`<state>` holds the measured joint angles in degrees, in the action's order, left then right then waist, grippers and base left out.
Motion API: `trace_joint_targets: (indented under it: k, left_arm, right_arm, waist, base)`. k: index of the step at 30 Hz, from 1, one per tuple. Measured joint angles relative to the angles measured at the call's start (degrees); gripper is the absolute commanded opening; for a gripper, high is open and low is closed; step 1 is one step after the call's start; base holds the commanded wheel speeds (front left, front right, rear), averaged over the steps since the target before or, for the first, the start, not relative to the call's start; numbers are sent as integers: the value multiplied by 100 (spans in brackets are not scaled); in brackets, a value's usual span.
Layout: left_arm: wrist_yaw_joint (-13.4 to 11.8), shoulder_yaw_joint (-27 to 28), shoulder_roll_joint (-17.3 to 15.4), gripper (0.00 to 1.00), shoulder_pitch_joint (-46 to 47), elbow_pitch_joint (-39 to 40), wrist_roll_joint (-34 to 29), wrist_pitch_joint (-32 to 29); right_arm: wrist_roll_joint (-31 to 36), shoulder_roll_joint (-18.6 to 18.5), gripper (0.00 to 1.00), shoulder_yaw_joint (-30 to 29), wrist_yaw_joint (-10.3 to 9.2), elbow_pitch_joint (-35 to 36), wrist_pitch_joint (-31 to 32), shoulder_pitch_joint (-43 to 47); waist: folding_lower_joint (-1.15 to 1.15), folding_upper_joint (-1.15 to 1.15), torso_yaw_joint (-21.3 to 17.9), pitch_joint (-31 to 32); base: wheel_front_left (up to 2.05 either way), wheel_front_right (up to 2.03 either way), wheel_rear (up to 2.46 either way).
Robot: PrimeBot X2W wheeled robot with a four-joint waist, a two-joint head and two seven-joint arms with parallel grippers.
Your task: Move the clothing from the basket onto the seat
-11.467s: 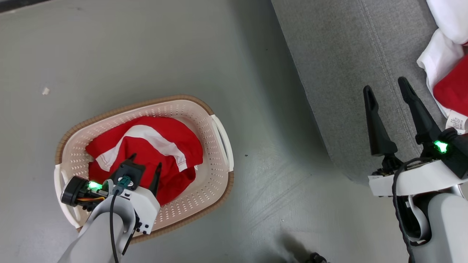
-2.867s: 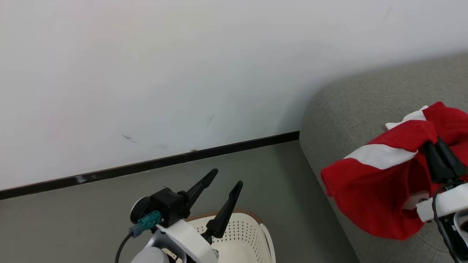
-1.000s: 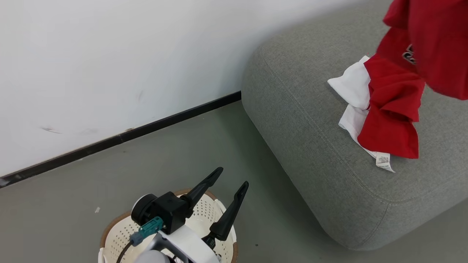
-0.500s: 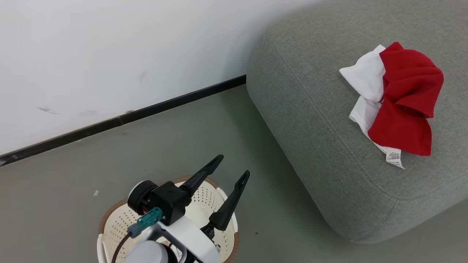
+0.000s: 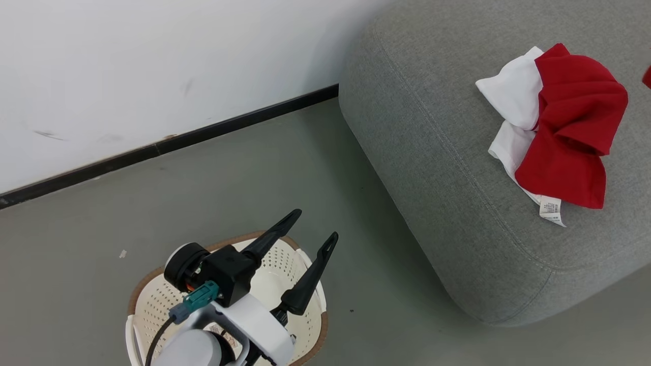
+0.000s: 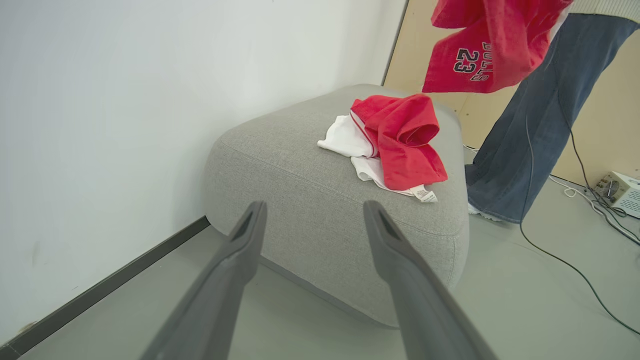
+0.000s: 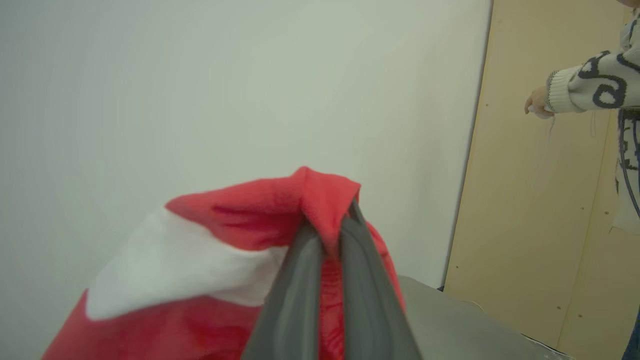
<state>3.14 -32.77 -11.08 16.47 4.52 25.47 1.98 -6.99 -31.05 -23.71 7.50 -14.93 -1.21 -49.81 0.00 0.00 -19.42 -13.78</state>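
Observation:
One red-and-white piece of clothing (image 5: pixel 564 127) lies crumpled on the grey seat (image 5: pixel 437 152), its white label toward the seat's front edge. A second red piece with dark numerals (image 6: pixel 475 50) hangs in the air above the seat (image 6: pixel 300 170), beyond the lying piece (image 6: pixel 400 135). My right gripper (image 7: pixel 331 225) is shut on this red cloth (image 7: pixel 235 220), pinching a fold at its tips. My left gripper (image 5: pixel 315 224) is open and holds nothing, above the cream basket (image 5: pixel 145 284). Its arm hides part of the basket's inside. Its open fingers (image 6: pixel 250 235) point toward the seat.
A person stands behind the seat, a jeans leg (image 6: pixel 520 140) and a knitted sleeve (image 7: pixel 580 90) in view. Cables and a small white box (image 6: pixel 622 190) lie on the floor there. A white wall with a dark skirting (image 5: pixel 168 147) runs behind the basket, beside a wooden panel (image 7: pixel 520 175).
The red piece held by my right gripper has left the head view's upper right; only a sliver shows at the right edge. The camera has shifted slightly. The left gripper stays open over the basket.

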Motion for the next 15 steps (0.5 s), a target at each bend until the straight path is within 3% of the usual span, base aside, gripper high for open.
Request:
trace_joint_targets:
  k: [15]
  left_arm:
    - [-80, 42, -31, 100, 146, 288, -70, -152]
  right_arm:
    - [630, 211, 0, 258, 0, -575, -197, 471]
  waist:
    - [0, 0, -9, -341]
  base:
    - [0, 0, 0]
